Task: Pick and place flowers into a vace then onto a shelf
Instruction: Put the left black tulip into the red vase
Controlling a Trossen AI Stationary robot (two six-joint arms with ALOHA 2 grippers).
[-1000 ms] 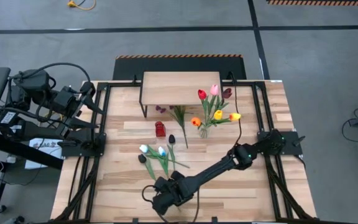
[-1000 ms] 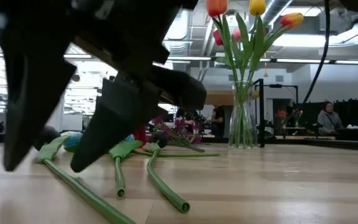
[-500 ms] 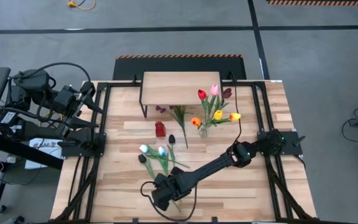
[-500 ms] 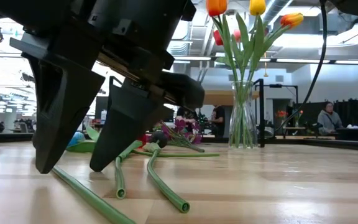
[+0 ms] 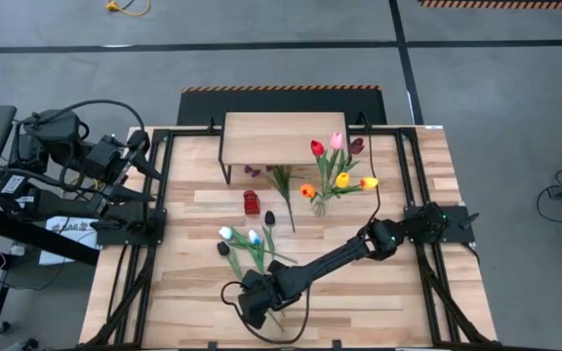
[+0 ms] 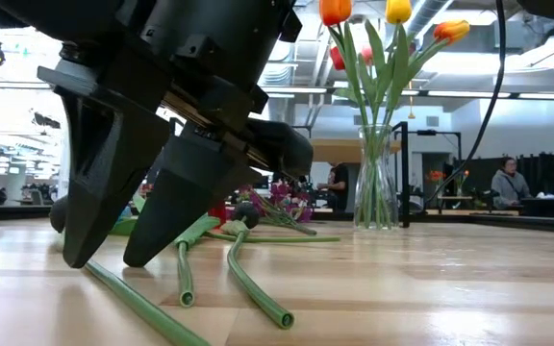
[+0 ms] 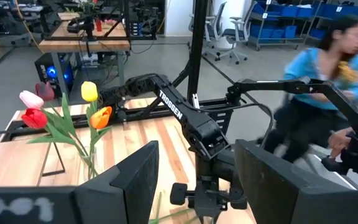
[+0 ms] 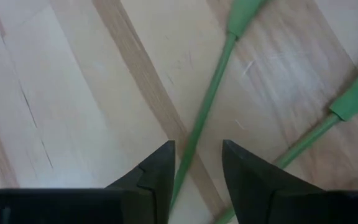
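My right gripper (image 5: 248, 302) is down at the table's near left part, open, fingers pointing steeply down. Its fingertips (image 6: 104, 261) stand on either side of one green stem (image 8: 199, 127) of the flowers lying on the wood. Several loose flowers (image 5: 252, 244) lie there flat, with white, blue-tinted and black heads. A glass vase (image 6: 375, 178) stands upright holding red, pink, yellow and orange tulips (image 5: 335, 166). The shelf (image 5: 283, 138) stands at the far edge. My left gripper (image 7: 196, 180) waits open, raised off the table's left side. My right gripper comes at the green stem (image 8: 188, 158) from above, slanting, one finger (image 8: 159, 171) on each side and lying across it. The stem runs close along one finger's inner edge; I cannot tell whether it touches. The stem lies flat on the table.
Two more stems (image 6: 253, 288) lie close to the right of the gripper in the low view. A small red thing (image 5: 252, 203) and a leafy purple sprig (image 5: 281, 180) lie between the loose flowers and the shelf. A person (image 7: 316, 93) sits beyond the table.
My right gripper has sunk toward the table and shifted a little toward the far edge, coming down over the stem. The gap between its fingertips has narrowed. The flowers have stayed where they were.
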